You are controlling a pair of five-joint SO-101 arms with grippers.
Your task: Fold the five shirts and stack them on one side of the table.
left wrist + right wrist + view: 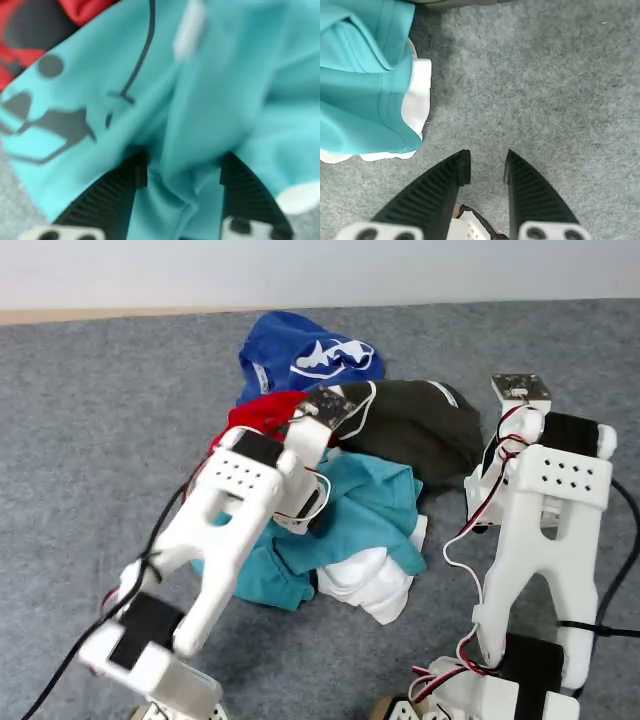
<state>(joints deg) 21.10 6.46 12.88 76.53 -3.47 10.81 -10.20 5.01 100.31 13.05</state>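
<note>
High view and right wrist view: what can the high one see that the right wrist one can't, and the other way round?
The high view adds the blue shirt and the red shirt at the far side of the pile, plus the left arm and the right arm. The right wrist view adds the right gripper up close, its fingers a little apart above bare table. Both share the teal shirt, the white shirt under it and the grey table.

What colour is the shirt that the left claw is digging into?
The shirt is turquoise with a dark line print, clearest in the left wrist view.
</note>
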